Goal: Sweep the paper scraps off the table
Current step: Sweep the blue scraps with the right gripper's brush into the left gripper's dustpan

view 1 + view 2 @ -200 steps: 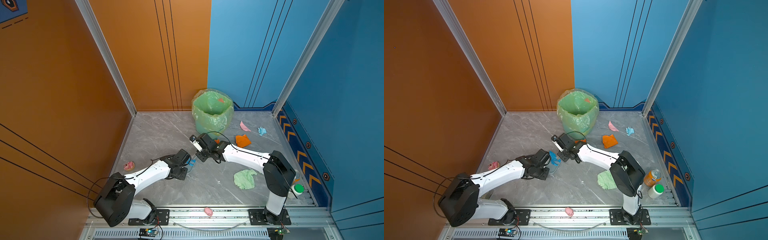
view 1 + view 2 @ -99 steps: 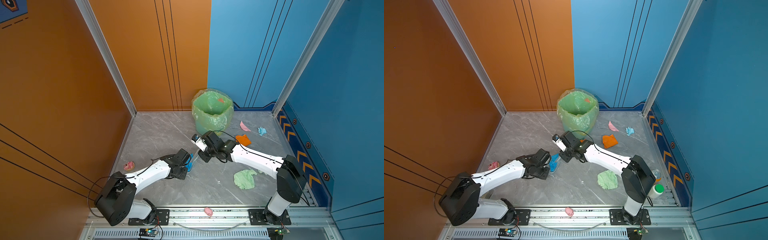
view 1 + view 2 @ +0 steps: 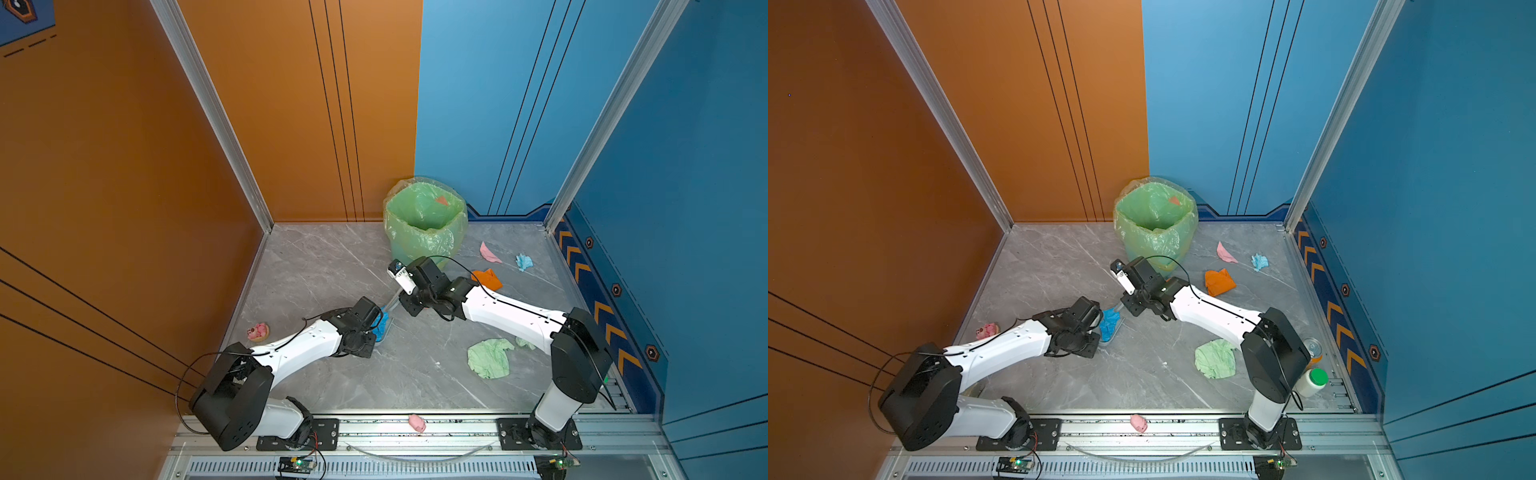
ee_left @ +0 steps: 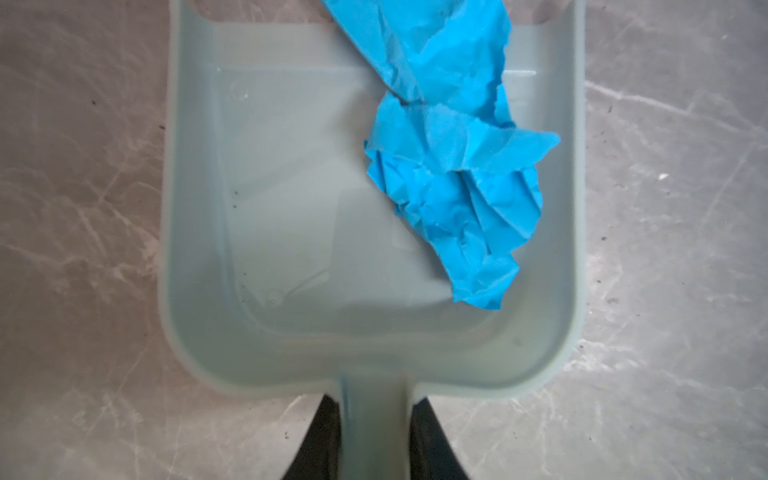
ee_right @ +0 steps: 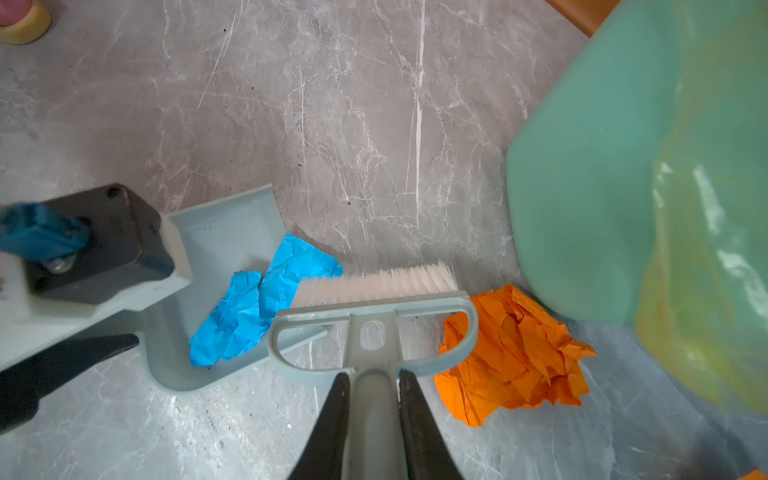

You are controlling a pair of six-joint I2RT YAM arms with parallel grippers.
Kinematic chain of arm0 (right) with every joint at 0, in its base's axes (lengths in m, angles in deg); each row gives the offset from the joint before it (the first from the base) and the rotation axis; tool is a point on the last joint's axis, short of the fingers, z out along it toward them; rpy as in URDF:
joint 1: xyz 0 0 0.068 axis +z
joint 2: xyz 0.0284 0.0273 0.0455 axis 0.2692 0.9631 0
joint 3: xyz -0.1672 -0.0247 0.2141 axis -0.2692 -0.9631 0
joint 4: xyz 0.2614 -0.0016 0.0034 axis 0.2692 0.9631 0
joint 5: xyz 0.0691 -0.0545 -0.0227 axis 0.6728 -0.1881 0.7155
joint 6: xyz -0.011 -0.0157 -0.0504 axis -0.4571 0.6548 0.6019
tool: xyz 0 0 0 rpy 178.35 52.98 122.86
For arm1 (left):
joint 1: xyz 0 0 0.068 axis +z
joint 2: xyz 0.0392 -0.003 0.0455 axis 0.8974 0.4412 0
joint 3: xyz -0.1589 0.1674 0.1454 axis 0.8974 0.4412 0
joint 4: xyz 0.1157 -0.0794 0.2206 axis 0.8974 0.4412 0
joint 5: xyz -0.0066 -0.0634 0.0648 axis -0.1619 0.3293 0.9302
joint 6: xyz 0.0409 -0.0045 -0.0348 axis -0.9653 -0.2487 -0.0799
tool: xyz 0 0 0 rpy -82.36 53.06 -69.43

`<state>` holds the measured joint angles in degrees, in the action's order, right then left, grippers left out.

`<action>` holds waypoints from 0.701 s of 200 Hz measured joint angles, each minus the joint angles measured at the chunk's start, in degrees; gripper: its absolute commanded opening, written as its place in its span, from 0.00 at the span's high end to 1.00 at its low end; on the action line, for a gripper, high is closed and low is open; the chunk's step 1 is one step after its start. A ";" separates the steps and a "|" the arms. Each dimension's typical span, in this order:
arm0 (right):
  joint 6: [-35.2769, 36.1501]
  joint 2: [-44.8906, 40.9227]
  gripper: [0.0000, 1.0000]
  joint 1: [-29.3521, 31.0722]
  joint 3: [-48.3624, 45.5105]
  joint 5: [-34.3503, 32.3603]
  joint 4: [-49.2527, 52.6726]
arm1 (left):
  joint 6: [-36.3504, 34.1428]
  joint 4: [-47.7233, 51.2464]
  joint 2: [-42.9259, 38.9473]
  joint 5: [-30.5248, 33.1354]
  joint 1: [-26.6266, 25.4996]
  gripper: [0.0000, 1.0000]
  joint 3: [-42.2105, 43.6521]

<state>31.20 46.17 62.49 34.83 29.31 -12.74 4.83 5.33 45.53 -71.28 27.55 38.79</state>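
Blue paper scrap (image 4: 453,166) is lying in the grey dustpan (image 4: 291,208), its tail trailing over the open lip.

The left gripper (image 4: 374,405) is clamping the pan's handle between narrow fingers, and the right gripper (image 5: 372,384) is pinching the brush (image 5: 374,307) handle likewise. The scrap's long axis is running from lip toward back wall, along one side wall. The bristles seem to be touching its outer end, so a push toward the left gripper looks right. The orange scrap (image 5: 515,353) is sitting on the table (image 5: 291,104) just beside the brush head, nearer the right arm.

Walls: orange panels (image 3: 124,187) left, blue panels (image 3: 685,166) right.
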 measured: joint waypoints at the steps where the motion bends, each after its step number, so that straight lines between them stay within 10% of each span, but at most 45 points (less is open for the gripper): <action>1: 0.02 0.11 1.00 0.02 0.07 -0.04 -0.02 | 0.00 0.00 0.00 0.00 0.00 1.00 0.00; 140: 1.88 0.02 1.00 2.93 -0.76 1.75 3.37 | 0.20 -1.60 0.00 -0.13 0.98 1.00 0.87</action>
<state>33.08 46.19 65.42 34.06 31.06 -9.37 5.02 3.73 45.53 -71.42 28.53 39.66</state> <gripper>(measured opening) 0.202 0.225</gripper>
